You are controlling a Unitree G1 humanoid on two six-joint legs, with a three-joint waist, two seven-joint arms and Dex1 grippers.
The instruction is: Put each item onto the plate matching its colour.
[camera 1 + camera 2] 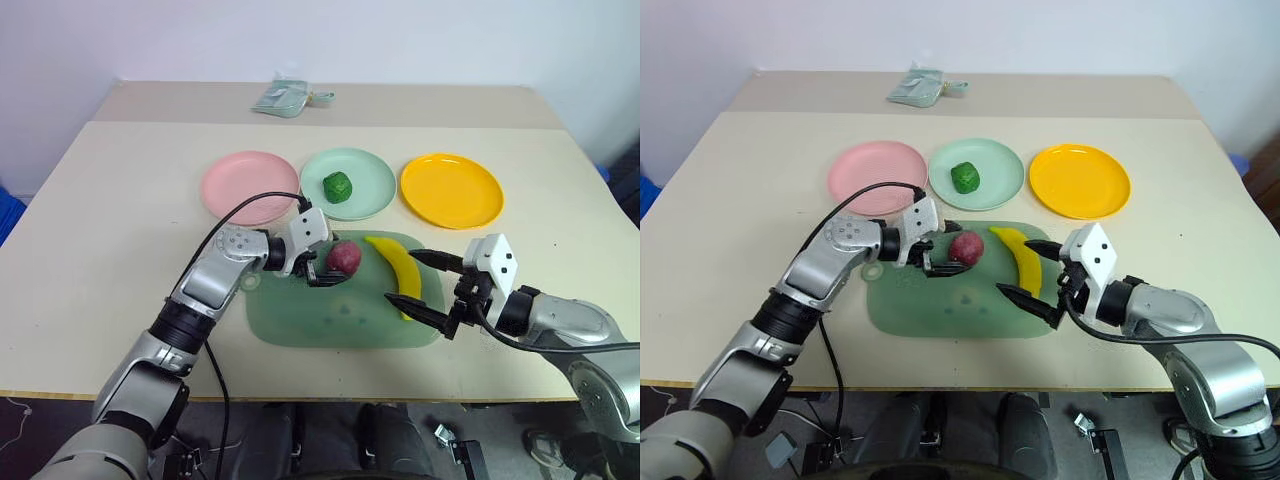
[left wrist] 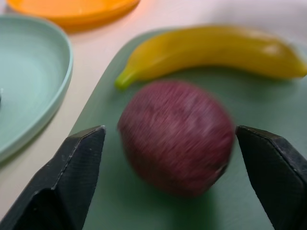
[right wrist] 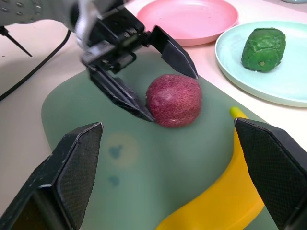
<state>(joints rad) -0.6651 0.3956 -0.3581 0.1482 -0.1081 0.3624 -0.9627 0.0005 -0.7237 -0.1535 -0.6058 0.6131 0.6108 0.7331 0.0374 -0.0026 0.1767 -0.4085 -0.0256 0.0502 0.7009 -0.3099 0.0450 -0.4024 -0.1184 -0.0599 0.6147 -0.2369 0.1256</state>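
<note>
One red fruit (image 3: pixel 173 99) lies on the green board (image 1: pixel 300 320), between the left gripper's (image 3: pixel 158 76) spread fingers, one fingertip touching it. Banana (image 1: pixel 397 272) lies beside it. Green lump (image 1: pixel 337 186) sits on mint plate (image 1: pixel 372 172). Right gripper (image 1: pixel 425 285) hovers agape, empty, by the banana.

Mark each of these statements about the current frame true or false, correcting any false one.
1. The green lump lies on the mint plate. True.
2. The banana lies on the yellow plate. False: it lies on the green board.
3. The left gripper has its jaws on either side of the red fruit. True.
4. The pink plate holds the red fruit. False: the fruit is on the board, and the pink plate holds nothing.
5. The right gripper holds the banana. False: its jaws are open, beside the banana.
</note>
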